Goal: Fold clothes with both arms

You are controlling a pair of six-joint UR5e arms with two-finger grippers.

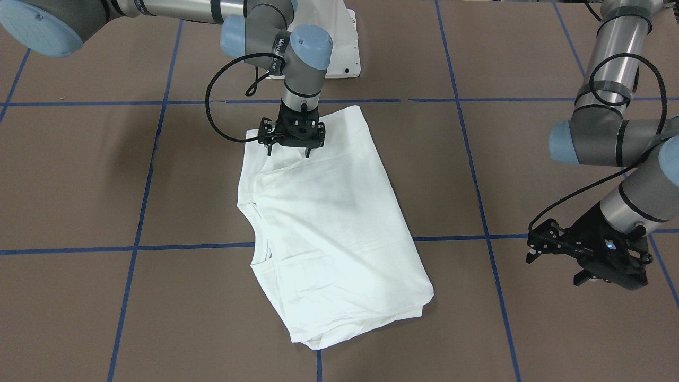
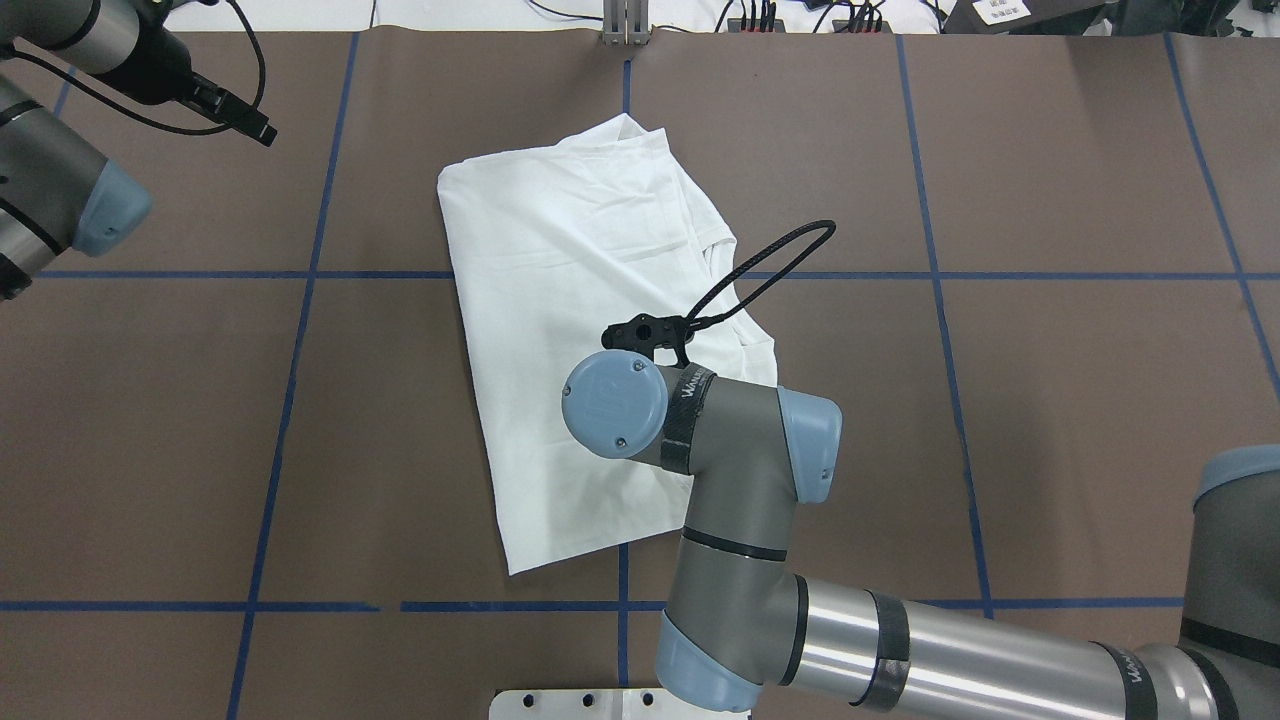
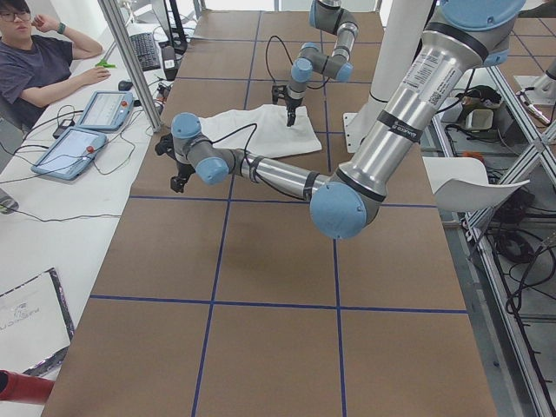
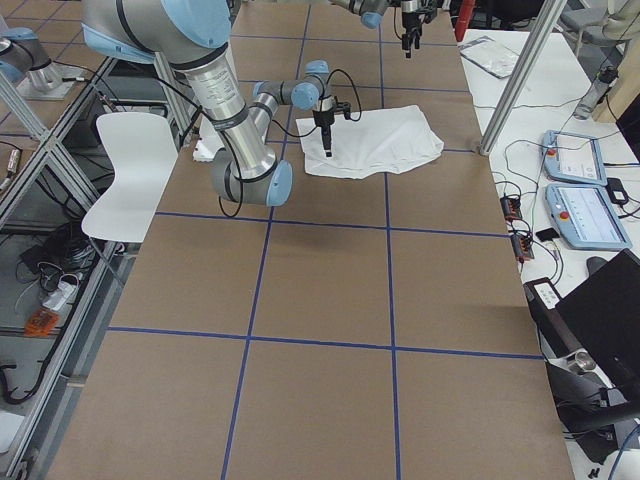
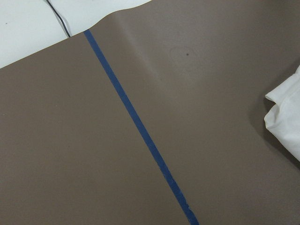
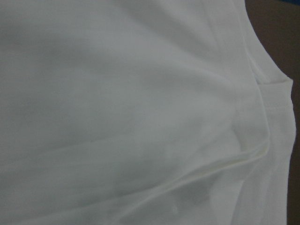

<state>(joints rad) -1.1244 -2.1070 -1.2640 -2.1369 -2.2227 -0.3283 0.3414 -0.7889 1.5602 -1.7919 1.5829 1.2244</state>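
Lying where: the white T-shirt (image 1: 329,223), folded into a slanted oblong, sits at the centre of the front-facing frame on the brown table (image 1: 79,185), across a blue tape line (image 1: 185,246).
Right side: the right gripper (image 1: 288,154) points straight down over the shirt's upper edge, its fingers (image 1: 269,153) apart with cloth below both tips. Whether they touch it cannot be told.
Right wrist view: white cloth with a hem fills the frame, with table in the upper right corner.
Left side: the left gripper (image 1: 554,269) is at the lower right of the frame, fingers spread, over bare table and well apart from the shirt.
Left wrist view: a shirt corner shows at the right edge.
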